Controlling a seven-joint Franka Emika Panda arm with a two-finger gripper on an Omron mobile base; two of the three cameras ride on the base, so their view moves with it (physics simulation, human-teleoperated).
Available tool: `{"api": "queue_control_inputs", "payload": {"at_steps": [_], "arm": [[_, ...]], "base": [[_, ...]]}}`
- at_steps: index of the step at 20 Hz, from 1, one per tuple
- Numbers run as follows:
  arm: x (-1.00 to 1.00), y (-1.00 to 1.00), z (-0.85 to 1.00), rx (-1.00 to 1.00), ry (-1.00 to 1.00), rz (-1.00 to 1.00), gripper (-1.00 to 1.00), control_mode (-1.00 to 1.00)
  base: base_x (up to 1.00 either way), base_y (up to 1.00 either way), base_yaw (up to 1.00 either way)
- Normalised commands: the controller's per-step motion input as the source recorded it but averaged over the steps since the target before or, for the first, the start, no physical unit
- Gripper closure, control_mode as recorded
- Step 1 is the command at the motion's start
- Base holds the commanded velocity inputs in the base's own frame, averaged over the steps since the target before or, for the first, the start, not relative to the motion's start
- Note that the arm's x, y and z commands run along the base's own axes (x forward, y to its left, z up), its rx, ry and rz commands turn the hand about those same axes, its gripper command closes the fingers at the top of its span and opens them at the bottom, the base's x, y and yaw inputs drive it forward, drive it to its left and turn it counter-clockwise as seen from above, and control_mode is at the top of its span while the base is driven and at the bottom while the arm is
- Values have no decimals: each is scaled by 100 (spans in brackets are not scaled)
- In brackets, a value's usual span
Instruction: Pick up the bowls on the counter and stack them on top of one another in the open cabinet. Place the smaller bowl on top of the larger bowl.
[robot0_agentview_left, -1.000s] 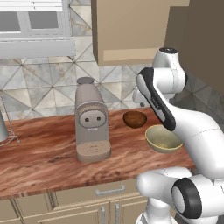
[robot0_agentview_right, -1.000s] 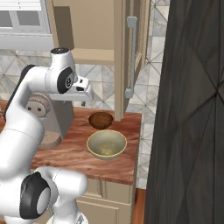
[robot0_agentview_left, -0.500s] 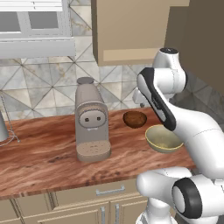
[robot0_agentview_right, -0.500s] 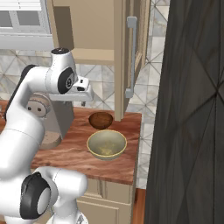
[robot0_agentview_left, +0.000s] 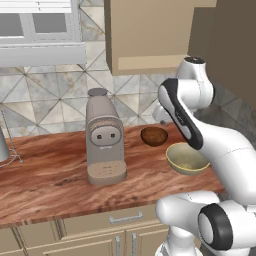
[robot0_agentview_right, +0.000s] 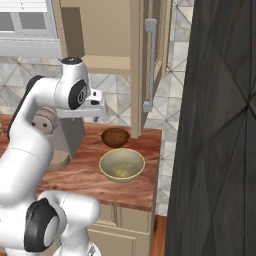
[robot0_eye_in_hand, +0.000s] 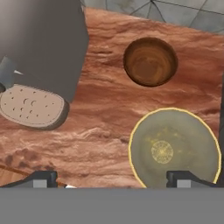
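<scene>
Jaws stand wide open and empty, tips high above the desk (robot0_eye_in_hand: 100, 113). Reddish-brown wood-grain surface carries the smaller bowl (robot0_eye_in_hand: 150, 61) and the larger bowl (robot0_eye_in_hand: 174, 148), near each other but apart, both upright. Coffee machine (robot0_agentview_left: 104, 136) stands on the same surface, well left of the bowls. Wall cabinet (robot0_agentview_right: 107, 35) hangs above, door (robot0_agentview_right: 149, 60) swung open. Grey patterned tiles (robot0_agentview_left: 45, 95) back the desk; beige drawers (robot0_agentview_left: 125, 220) sit beneath.

Smaller bowl (robot0_eye_in_hand: 150, 61) sits apart from larger bowl (robot0_eye_in_hand: 174, 147) on counter (robot0_eye_in_hand: 100, 118).
</scene>
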Motion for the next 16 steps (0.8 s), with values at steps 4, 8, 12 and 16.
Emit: {"api": "queue_control_inputs", "payload": {"at_steps": [4, 8, 12, 16], "arm": [[-12, -1, -16, 0, -7, 12, -100, -100], [-18, 0, -24, -2, -10, 11, -100, -100], [-11, 0, -30, -3, -11, 9, -100, -100], [-7, -3, -31, -4, -13, 7, -100, -100]], "base": [[0, 0, 0], [0, 0, 0], [0, 0, 0], [0, 0, 0]]}}
